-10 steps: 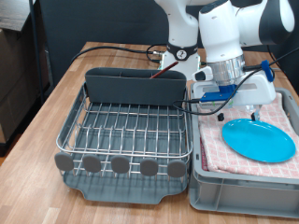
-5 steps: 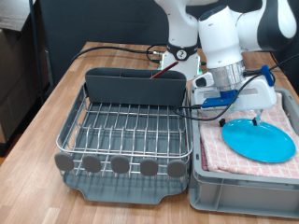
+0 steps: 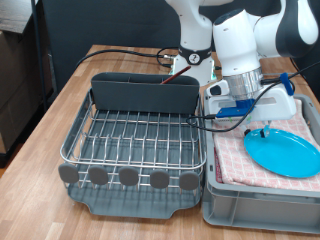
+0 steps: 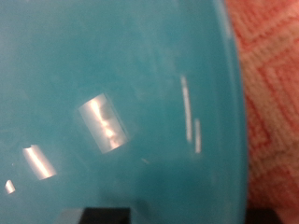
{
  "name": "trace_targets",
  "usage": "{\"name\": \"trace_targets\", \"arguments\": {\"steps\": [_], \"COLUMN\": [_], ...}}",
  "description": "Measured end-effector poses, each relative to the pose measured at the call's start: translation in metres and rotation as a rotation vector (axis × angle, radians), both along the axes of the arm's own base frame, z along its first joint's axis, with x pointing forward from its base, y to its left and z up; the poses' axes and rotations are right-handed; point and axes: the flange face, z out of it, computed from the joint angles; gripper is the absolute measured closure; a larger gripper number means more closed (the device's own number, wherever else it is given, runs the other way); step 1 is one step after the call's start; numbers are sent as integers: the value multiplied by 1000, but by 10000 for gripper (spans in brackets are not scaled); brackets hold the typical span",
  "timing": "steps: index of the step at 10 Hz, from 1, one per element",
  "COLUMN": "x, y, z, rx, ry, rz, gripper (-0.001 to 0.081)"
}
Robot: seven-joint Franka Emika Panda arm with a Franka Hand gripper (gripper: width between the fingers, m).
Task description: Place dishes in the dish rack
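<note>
The light-blue plate [image 3: 288, 152] lies on the checkered cloth in the grey bin at the exterior view's right. My gripper [image 3: 262, 130] is down at the plate's left edge, its fingertips touching or just above the rim. The wrist view is filled by the plate [image 4: 112, 103] seen very close, with a strip of cloth [image 4: 271, 84] beside it. The dish rack [image 3: 135, 140] stands at the centre-left, its wire basket holding nothing, with the grey cutlery holder [image 3: 145, 92] behind it and the row of knobs [image 3: 128, 177] in front. The mug and the wooden spoon are not in view.
The grey bin [image 3: 255, 195] with the red-and-white checkered cloth [image 3: 240, 160] stands right next to the rack. Black cables [image 3: 130, 52] run over the wooden table [image 3: 40, 130] behind the rack. The robot's white arm [image 3: 235, 40] rises above the bin.
My gripper has come down onto the plate's edge. The plate has shifted slightly to the right on the cloth.
</note>
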Motion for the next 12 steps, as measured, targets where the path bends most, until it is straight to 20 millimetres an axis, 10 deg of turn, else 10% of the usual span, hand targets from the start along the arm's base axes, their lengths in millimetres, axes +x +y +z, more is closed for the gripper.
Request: {"name": "trace_targets", "arguments": {"steps": [2, 12], "x": [1, 23], "y": [0, -4], "z": [1, 18], "rx": [1, -83], "ry": [-2, 38], "rz": [-2, -26], "gripper": [748, 775]}}
